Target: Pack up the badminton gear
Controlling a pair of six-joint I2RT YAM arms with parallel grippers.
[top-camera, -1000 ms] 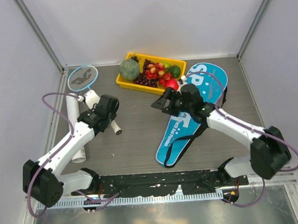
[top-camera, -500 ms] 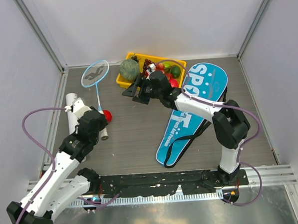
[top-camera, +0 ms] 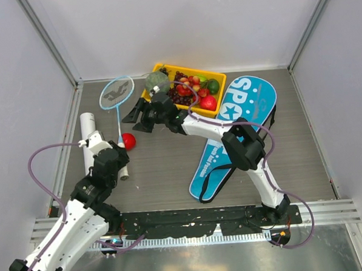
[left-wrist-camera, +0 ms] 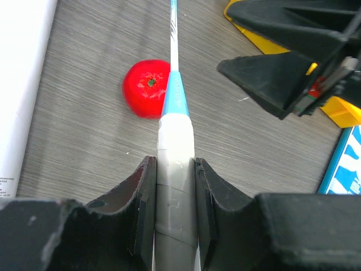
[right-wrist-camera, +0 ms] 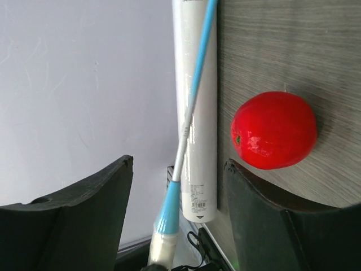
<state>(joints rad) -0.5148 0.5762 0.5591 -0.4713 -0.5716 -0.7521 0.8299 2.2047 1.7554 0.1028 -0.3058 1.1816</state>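
One light-blue-framed racket (left-wrist-camera: 175, 135), white-wrapped handle pinched in my left gripper (left-wrist-camera: 175, 168), now drawn toward six o'clock; my right gripper (right-wrist-camera: 177, 164), spread, arrives over its shaft; bagging pending.

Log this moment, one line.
left gripper: shut on white-wrapped handle of light-blue-framed racket | right gripper: open, near small red tomato | blue racket-shaped SPORT bag: flat on table

A smooth red tomato (right-wrist-camera: 274, 130) rests on the grey wood-grain counter (right-wrist-camera: 271, 45). The thin shaft of a light-blue racket (right-wrist-camera: 194, 90) is to the right of a white cylindrical tube (right-wrist-camera: 202, 169) along the counter's edge.
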